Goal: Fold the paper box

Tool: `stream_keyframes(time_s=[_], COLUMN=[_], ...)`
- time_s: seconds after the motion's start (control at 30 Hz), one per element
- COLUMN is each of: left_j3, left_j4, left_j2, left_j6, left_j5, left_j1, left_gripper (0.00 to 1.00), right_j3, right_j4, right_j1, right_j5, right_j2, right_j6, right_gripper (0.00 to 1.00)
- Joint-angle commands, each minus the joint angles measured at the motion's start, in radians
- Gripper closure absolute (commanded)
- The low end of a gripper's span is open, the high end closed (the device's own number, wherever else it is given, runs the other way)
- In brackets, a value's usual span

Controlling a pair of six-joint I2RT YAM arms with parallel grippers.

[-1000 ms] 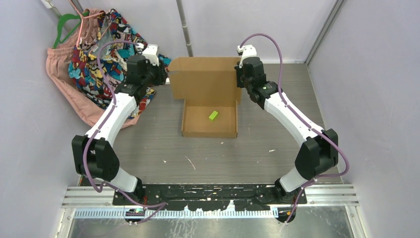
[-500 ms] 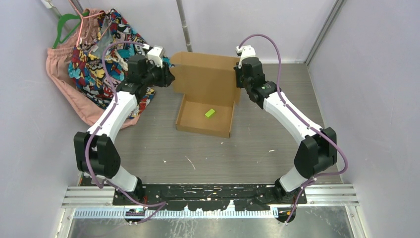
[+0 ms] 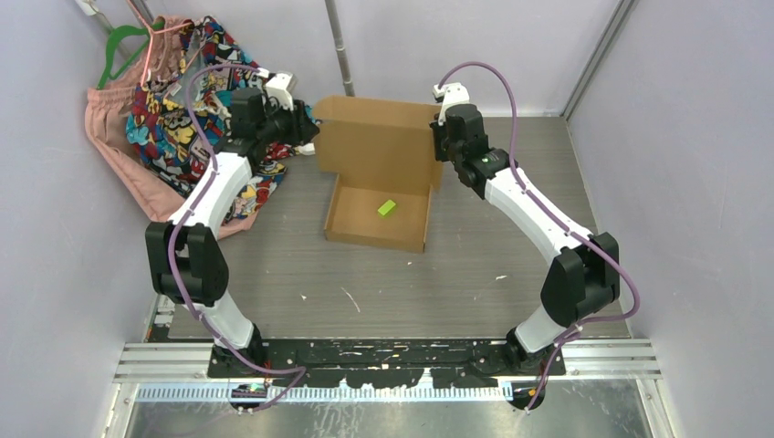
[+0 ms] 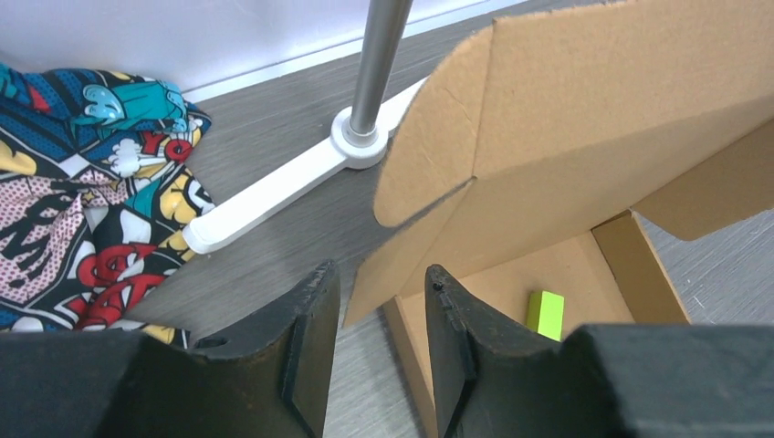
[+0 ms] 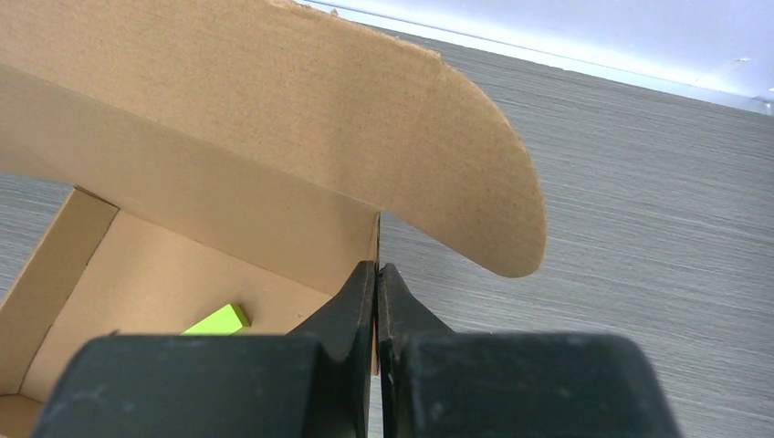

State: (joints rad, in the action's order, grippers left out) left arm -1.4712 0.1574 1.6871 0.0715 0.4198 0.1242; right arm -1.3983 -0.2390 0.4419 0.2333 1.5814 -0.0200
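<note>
The paper box [image 3: 379, 146] is brown cardboard: a shallow tray on the table with its lid standing up at the back. A small green block [image 3: 387, 207] lies in the tray. My right gripper [image 3: 441, 169] is shut on the raised lid's right edge, high above the tray; the right wrist view shows its closed gripper [image 5: 377, 266] under the lid's rounded side flap [image 5: 475, 201]. My left gripper [image 3: 306, 130] is at the lid's left edge. In the left wrist view its gripper [image 4: 380, 274] is open, and the left flap's lower corner [image 4: 365, 301] lies in the gap.
A pile of patterned and pink clothes [image 3: 183, 119] with a green hanger [image 3: 119, 46] fills the back left corner. A metal pole [image 4: 374, 55] on a white foot [image 4: 274, 196] stands behind the box. Walls close in on three sides.
The box has shifted left and turned slightly, its tray now skewed. The left arm has swung back toward the clothes, its gripper still at the lid's left edge. The right gripper kept its hold.
</note>
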Motion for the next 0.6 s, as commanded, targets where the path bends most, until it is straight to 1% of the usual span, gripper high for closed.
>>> stream_keyframes(time_s=[0.0,0.27,0.43,0.57], left_j3=[-0.088,-0.157,-0.159,-0.147], left_j4=[-0.066,-0.049,-0.050,-0.039], left_j2=[0.026,0.088,0.112,0.112], left_j6=[0.004,0.027,0.039,0.029], left_j5=[0.092,0.194,0.249,0.257], left_j1=[-0.019,-0.028,-0.027,-0.027], left_gripper=[0.59,0.59,0.60,0.63], right_j3=[-0.044,-0.038,-0.038,-0.042], right_j4=[0.042,0.045,0.044,0.046], right_j1=[-0.006,-0.021,-0.027,-0.028], right_j5=[-0.021,-0.033,-0.043,-0.049], right_j2=[0.006,0.005,0.008,0.015], right_j6=[0.031,0.043,0.042,0.036], right_gripper=[0.94,0.94,0.94,0.94])
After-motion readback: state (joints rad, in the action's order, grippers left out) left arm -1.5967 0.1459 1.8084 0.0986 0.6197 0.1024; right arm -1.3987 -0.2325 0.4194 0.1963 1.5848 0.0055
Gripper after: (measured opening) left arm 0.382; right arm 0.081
